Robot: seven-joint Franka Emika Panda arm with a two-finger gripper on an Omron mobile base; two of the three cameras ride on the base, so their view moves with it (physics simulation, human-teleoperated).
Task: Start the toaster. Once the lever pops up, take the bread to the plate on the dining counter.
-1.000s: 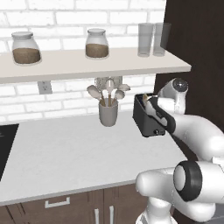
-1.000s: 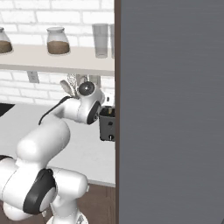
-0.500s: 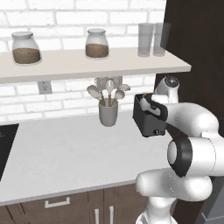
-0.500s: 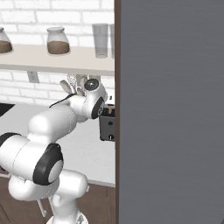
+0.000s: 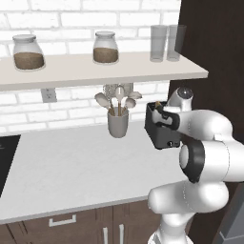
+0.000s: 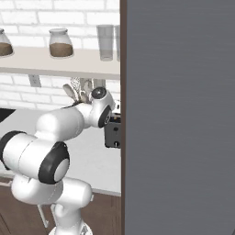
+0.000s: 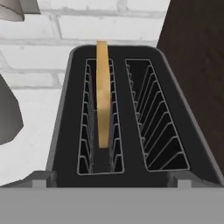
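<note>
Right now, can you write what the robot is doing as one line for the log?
stage: above toaster | bread: upright in one slot, other slot empty | gripper: open, holding nothing | toaster on counter beside utensil cup

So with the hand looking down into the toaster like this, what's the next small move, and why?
Probably lower the open gripper at the toaster's near end, towards the lever, to start it. The slice stands upright in one slot of the toaster, sticking up above the top, and the other slot is empty. Whether the lever has popped up can't be seen from here, so that should be confirmed before taking the bread.
</note>
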